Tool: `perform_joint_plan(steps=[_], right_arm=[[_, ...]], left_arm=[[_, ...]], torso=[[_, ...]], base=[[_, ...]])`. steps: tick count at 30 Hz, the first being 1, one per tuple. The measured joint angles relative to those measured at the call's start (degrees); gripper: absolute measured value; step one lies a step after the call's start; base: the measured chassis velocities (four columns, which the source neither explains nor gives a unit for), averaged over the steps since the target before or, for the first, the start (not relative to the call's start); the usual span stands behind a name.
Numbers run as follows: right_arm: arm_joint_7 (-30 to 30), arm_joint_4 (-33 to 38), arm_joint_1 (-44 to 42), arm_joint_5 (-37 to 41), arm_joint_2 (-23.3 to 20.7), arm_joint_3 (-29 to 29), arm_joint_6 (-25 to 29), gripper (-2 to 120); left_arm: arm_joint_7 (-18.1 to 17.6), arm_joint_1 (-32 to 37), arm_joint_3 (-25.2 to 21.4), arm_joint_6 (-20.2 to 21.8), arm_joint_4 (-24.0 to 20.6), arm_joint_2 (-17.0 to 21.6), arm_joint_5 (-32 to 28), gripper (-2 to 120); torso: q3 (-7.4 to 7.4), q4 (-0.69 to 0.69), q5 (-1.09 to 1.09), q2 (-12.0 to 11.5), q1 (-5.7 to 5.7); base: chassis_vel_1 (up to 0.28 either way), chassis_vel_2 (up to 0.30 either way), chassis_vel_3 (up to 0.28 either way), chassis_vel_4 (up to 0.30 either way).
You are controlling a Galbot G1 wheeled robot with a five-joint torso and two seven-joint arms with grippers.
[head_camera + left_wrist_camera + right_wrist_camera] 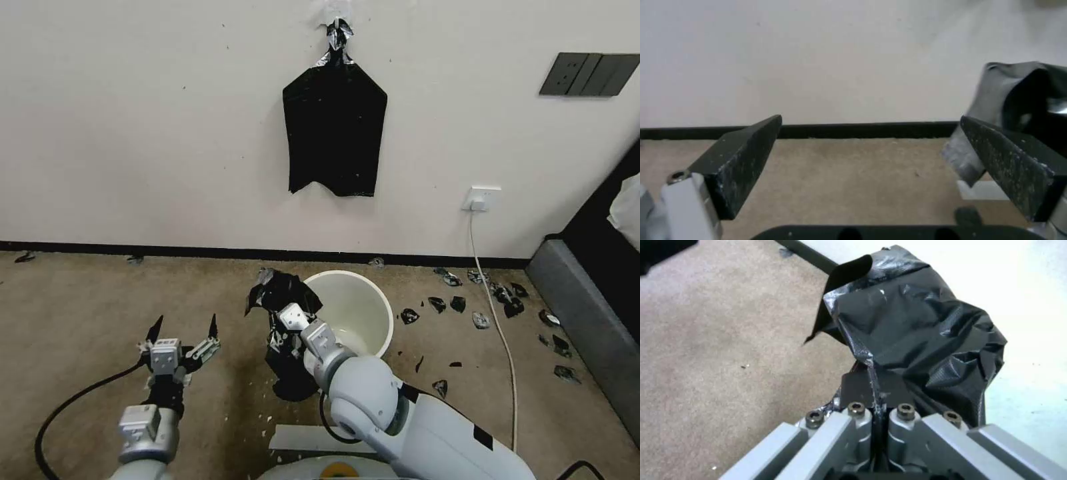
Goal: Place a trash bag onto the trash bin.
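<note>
Two claws: the right claw (878, 396) apparently pinches the trash bag (916, 336) beside the trash bin (357, 313); the left claw (185, 328) gapes empty.

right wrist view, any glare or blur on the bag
Right wrist view: silvery glints streak the bag's creases, and the wall behind is washed out. Left wrist view: the bag is soft, while the near fingers look sharper.
</note>
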Motion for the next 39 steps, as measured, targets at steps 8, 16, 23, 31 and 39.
perform_joint_plan(steps=[8, 16, 23, 31, 39], right_arm=[[2.05, 1.28, 0.40, 3.45, -0.42, 1.18, 0.09, 0], [3.14, 3.85, 0.47, 7.39, -1.11, 2.96, -0.14, 0], [3.21, 5.99, 0.24, 9.47, -1.96, 3.22, -0.81, 0], [3.28, 6.86, 0.94, 10.44, -1.97, 3.11, -0.90, 0], [3.16, 5.15, 1.64, 9.00, -1.48, 3.04, 0.04, 0]], left_arm=[[5.45, -0.43, 3.25, 7.99, -1.70, 5.30, -8.71, 100], [8.51, -4.06, 4.37, 15.69, -0.60, 9.62, -21.57, 100], [8.93, -9.68, 6.30, 20.14, 1.35, 12.07, -31.07, 100], [8.70, -12.68, 9.00, 22.79, 3.13, 12.51, -34.37, 100], [8.80, -12.44, 10.45, 23.11, 3.44, 11.81, -34.64, 99]], torso=[[0.00, 0.00, 0.00, 0.00, 0.00], [0.00, 0.00, 0.00, 0.00, 0.00], [0.00, -0.01, 0.00, 0.00, 0.00], [0.00, -0.01, 0.00, 0.00, 0.00], [0.00, 0.00, 0.00, 0.00, 0.00]], base=[[0.000, 0.000, 0.000, 0.000], [0.000, 0.000, 0.000, 0.000], [0.000, 0.000, 0.000, 0.000], [0.000, 0.000, 0.000, 0.000], [0.000, 0.000, 0.000, 0.000]])
